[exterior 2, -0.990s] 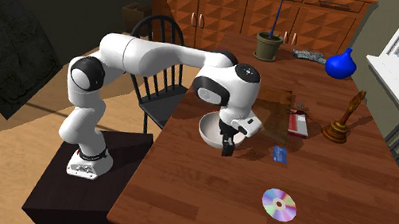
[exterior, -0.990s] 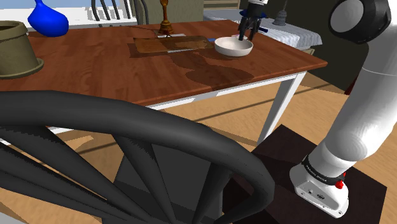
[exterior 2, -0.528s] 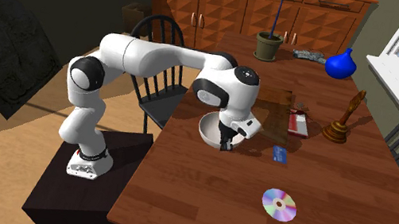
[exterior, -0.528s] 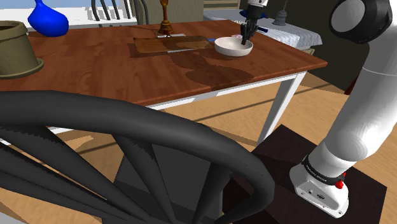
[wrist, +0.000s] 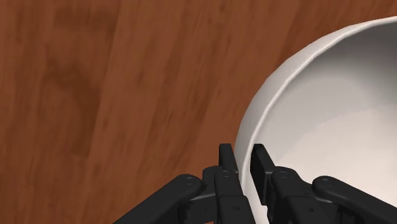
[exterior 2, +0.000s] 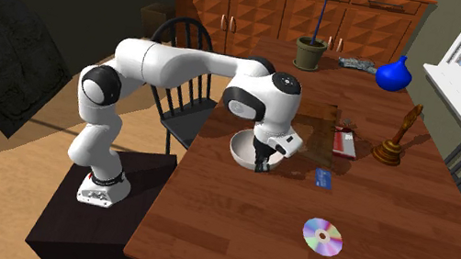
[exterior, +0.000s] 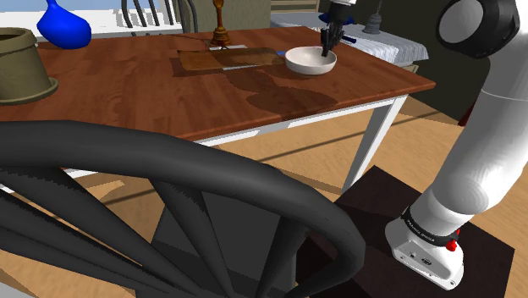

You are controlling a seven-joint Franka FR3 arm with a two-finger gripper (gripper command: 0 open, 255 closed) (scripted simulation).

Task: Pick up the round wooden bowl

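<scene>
Tool [wrist: 243, 159] gripping the rim of the white bowl [wrist: 331, 114].
Fingers nearly closed on the wall, one inside, one outside; table [wrist: 114, 95] beneath the tool.

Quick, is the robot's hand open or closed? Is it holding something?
Hand: closed on the rim of the white bowl, with one finger inside the bowl and one outside.

White bowl [exterior: 309, 62], black claw [wrist: 243, 153], red-brown surface [exterior: 127, 93].
The bowl is plain off-white, the surface streaked with darker wood grain; a vase [exterior: 63, 27] is deep blue, a pot [exterior: 21, 68] olive-grey, a disc [exterior 2: 322, 236] silver with rainbow sheen.
</scene>
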